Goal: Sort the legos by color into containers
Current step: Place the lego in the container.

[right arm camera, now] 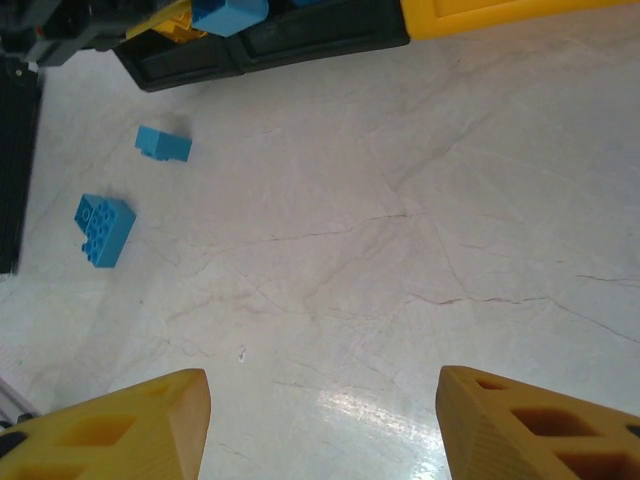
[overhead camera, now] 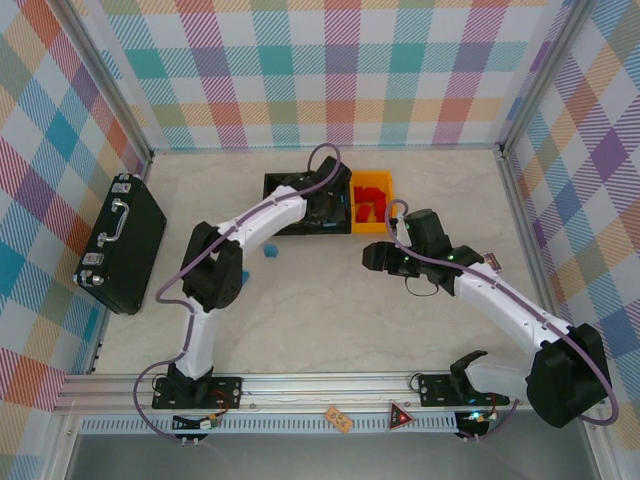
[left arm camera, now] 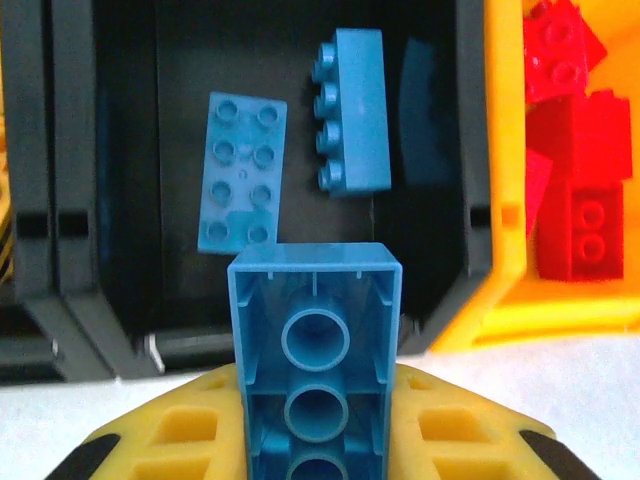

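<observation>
A misplaced drop is judged the main hazard. The blue brick clenched in the left gripper is seen over the near wall of the black bin that adjoins the yellow-orange bin, rather than well inside it. If it were let go here, it could be caught on that wall and tipped out onto the table. A drift sideways toward the yellow-orange bin would be as costly, since the red bricks are kept there and the colours would be mixed. The held brick is gripped by its long sides with its hollow underside turned to the wrist camera, so its tubes and thin walls are shown; it could be dragged askew by one finger as the jaws part. Two flat blue bricks are already lodged in the black bin, one lying studs-up and the other on its side, and a bounce off either could be expected. The right gripper is held released and empty over bare table on the near side of the yellow-orange bin. Three loose blue legos are left on the table, well away from the yellow-orange bin on the black bin's side, and could be knocked by the left arm.
</observation>
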You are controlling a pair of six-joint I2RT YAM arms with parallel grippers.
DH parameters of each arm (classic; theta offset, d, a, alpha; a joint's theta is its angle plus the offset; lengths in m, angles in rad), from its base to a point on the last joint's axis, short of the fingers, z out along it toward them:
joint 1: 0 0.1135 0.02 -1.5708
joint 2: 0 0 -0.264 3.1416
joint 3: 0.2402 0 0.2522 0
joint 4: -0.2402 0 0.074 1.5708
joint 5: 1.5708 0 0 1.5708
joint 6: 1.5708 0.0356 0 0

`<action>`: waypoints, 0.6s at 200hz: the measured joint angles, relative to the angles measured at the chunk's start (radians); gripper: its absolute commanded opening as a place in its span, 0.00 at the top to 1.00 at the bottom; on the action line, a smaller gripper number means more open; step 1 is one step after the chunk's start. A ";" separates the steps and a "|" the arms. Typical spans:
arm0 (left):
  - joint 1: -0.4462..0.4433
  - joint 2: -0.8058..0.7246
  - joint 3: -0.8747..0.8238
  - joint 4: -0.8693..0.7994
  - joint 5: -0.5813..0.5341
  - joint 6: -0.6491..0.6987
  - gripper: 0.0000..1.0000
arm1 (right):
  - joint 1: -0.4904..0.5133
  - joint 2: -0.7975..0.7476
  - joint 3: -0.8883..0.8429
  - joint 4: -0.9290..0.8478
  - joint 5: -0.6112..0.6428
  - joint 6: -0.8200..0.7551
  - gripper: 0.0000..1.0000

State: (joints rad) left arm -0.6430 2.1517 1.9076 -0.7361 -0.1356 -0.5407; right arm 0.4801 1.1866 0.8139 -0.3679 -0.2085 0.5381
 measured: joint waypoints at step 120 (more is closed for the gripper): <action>0.033 0.243 0.296 -0.101 -0.007 0.037 0.52 | -0.023 0.032 0.000 0.000 0.000 0.003 0.39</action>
State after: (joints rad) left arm -0.6098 2.3951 2.2040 -0.8375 -0.1429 -0.5034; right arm 0.4572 1.2186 0.8139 -0.3676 -0.2085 0.5411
